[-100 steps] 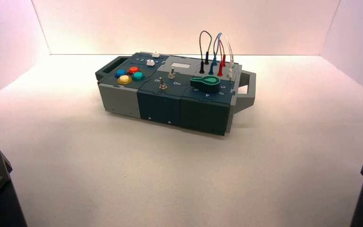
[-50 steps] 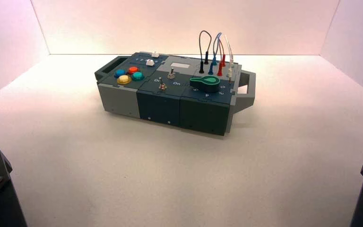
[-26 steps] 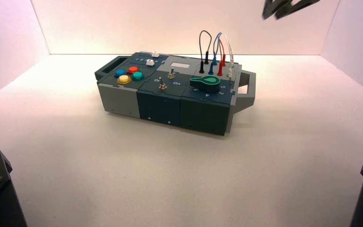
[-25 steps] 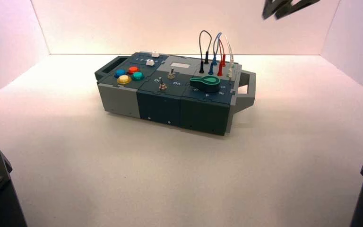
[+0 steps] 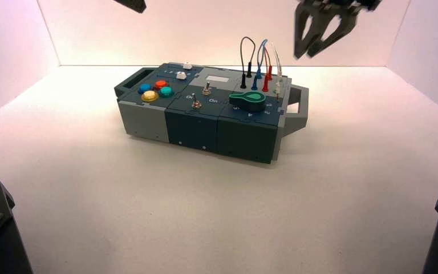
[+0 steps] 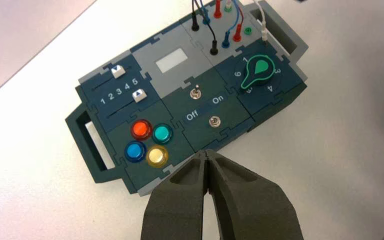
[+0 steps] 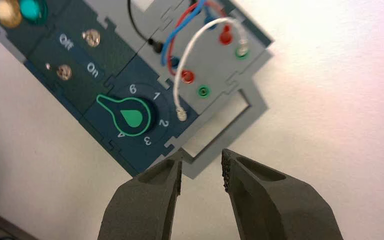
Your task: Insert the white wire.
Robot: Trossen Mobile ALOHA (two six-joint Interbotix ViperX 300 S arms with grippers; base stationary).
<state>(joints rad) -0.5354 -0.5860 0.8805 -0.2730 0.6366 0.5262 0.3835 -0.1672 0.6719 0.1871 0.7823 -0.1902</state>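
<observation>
The white wire loops over the wire panel at the box's right end. One white plug sits in a green-ringed socket. The other plug hangs loose beside the green knob, near an empty green socket. The wire also shows in the high view and the left wrist view. My right gripper is open and empty, just to the right of the wires, near the box's right handle. My left gripper is shut and empty, high above the box's button end, at the high view's top edge.
The box stands turned a little on the white table, with a grey handle at its right end. Black, blue and red wires stand plugged beside the white one. Two toggle switches, four coloured buttons and two sliders lie to the left.
My right gripper has dropped into the high view from the top edge, towards the wires. My left gripper's tip has appeared at the top left. The box and wires have not moved.
</observation>
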